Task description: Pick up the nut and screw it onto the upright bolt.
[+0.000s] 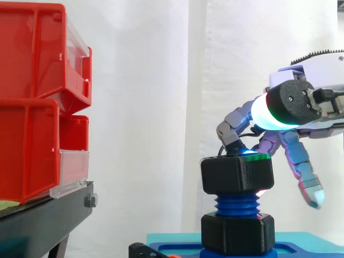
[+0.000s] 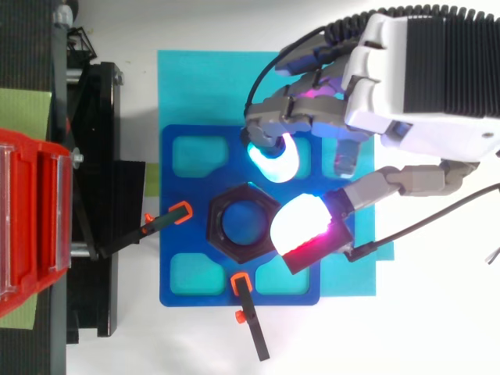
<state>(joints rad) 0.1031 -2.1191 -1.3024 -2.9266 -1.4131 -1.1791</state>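
A black hex nut [image 1: 236, 174] sits on top of the upright blue threaded bolt [image 1: 236, 205], with a few threads showing below it. A second black nut [image 1: 236, 232] sits at the bolt's foot on the blue base plate [image 2: 176, 211]. From above, the top nut [image 2: 223, 205] appears as a dark hexagonal ring. My hand [image 2: 422, 78] comes in from the right and hovers over the nut's right side. One bent finger hangs its cyan pad [image 2: 273, 160] beyond the nut's far side. The thumb's white-pink pad [image 2: 301, 225] hangs higher than the nut, over its right edge. Nothing is gripped.
Red bins [image 1: 32, 107] are stacked on a black stand [image 1: 48, 215] at the left. Two black clamp arms with orange tips [image 2: 180, 212] [image 2: 242, 283] reach onto the base plate's left and front. A cyan mat [image 2: 203, 86] lies under the plate.
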